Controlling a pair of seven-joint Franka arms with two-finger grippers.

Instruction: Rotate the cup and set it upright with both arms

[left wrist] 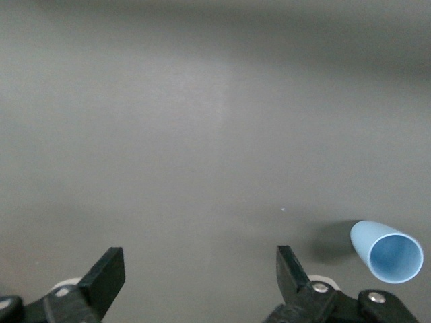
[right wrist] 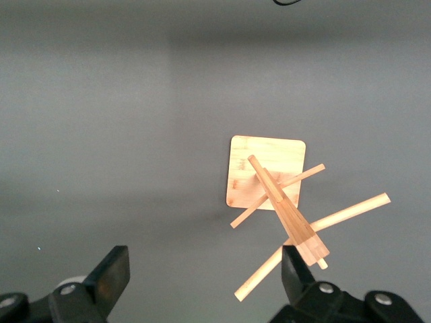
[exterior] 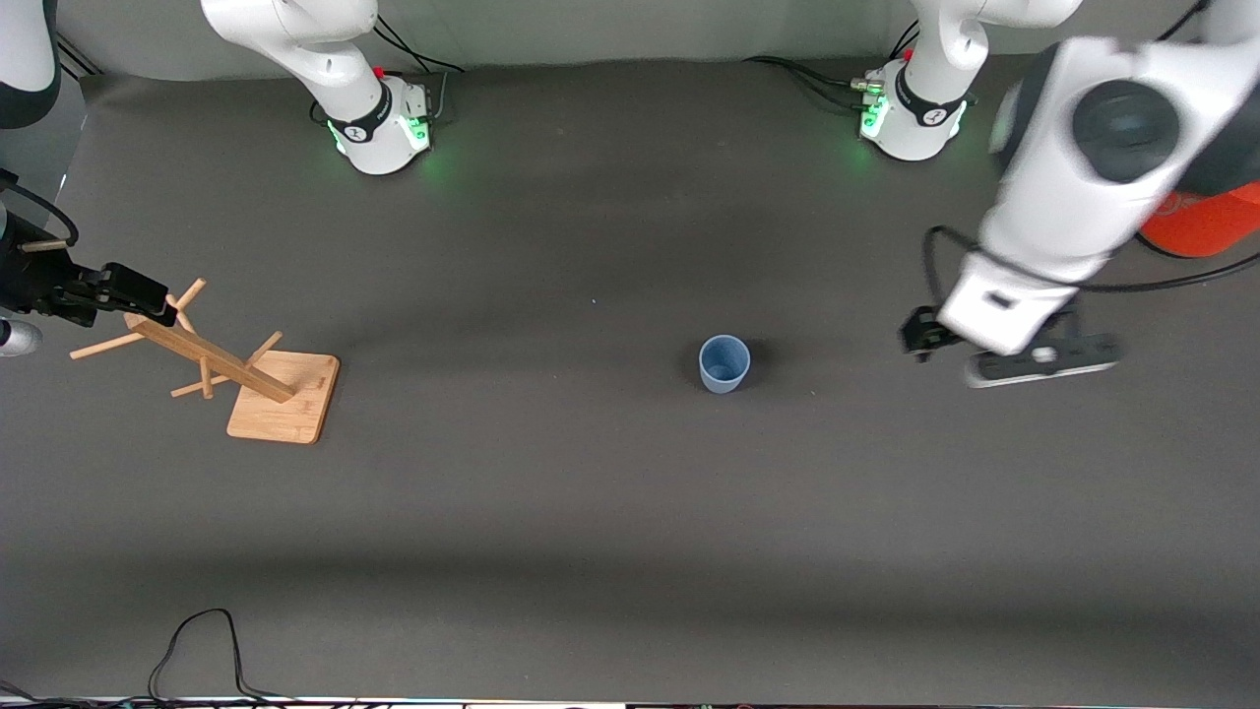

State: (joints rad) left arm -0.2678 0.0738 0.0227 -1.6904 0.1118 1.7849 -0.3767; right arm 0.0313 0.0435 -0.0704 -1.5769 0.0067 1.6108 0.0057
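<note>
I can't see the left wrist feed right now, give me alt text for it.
The left gripper hangs open and empty above bare dark table, its two black fingers spread wide. The pale-blue cup stands on the table off to one side of the fingers, untouched, its darker blue inside showing.

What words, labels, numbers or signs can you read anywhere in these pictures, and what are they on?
No text can be read.
Dark band on the right arm's base: a small white mark, too small to read.
Dark band on the left arm's base: a like white mark, also too small to read.
Cup, wooden rack, table, orange cylinder: no writing seen.
</note>
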